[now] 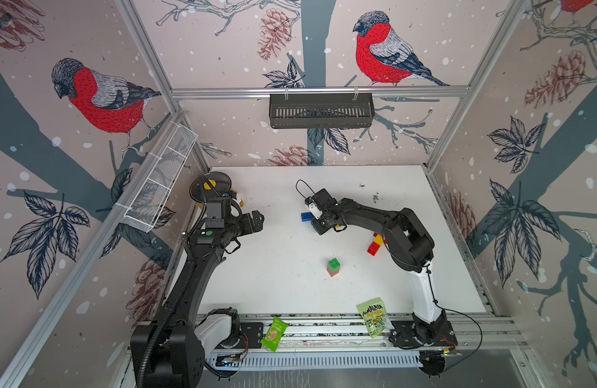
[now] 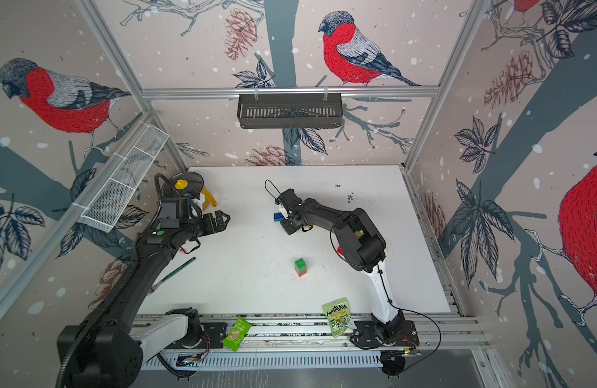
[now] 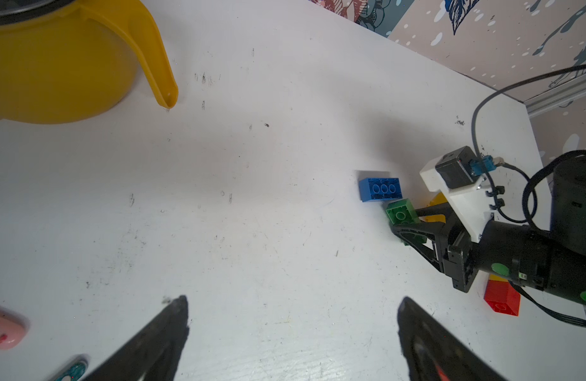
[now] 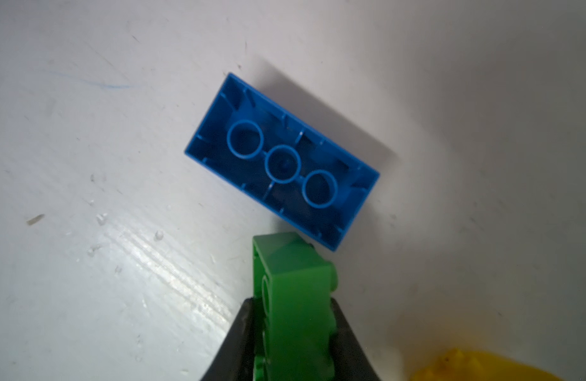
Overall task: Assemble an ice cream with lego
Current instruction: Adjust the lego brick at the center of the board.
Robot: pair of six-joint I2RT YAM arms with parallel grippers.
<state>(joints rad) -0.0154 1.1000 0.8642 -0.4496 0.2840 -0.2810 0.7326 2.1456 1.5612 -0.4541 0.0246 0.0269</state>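
A blue brick [image 4: 281,161], green brick [image 4: 296,287], yellow jug [image 3: 54,69], white table [image 4: 87,270].

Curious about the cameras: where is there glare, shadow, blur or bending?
Right wrist view: the blue brick is sharp, with a soft shadow; glare streaks the table; the yellow brick is blurry. Left wrist view: the left gripper is blurred. In both top views the frame posts splay outward, wide-lens bending.
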